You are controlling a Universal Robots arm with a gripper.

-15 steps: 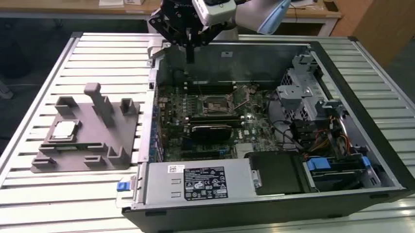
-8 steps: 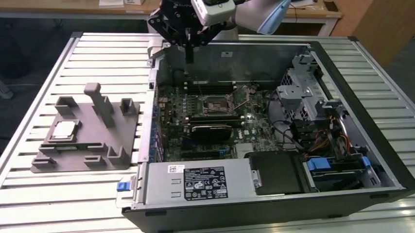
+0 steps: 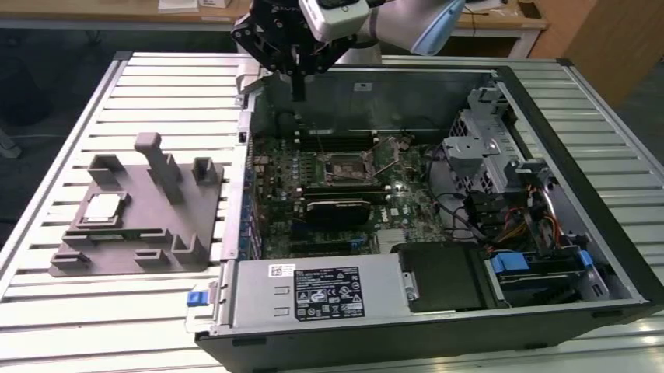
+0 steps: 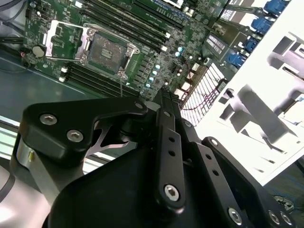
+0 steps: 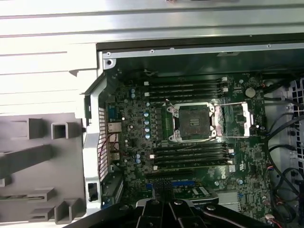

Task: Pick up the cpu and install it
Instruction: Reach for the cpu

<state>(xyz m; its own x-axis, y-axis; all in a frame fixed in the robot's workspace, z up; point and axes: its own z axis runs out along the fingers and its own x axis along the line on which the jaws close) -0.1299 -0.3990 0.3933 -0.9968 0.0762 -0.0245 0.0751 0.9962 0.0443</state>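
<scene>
Exterior view, left to right: the cpu (image 3: 104, 208), a flat square chip with a pale silver lid, lies in a grey plastic fixture (image 3: 155, 175) of upright blocks on a ribbed aluminium table (image 3: 62, 109). The black gripper (image 3: 298, 98), fingers pressed together, hangs over the rear wall of an open steel computer case (image 3: 415, 97), well apart from the chip. Inside, the green motherboard (image 3: 272, 179) shows its square socket (image 3: 346, 165), latch frame swung open. Wooden desks (image 3: 498, 19) stand behind.

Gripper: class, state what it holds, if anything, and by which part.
Nothing. The gripper hangs shut over the open case; the cpu lies on the grey fixture.
</scene>
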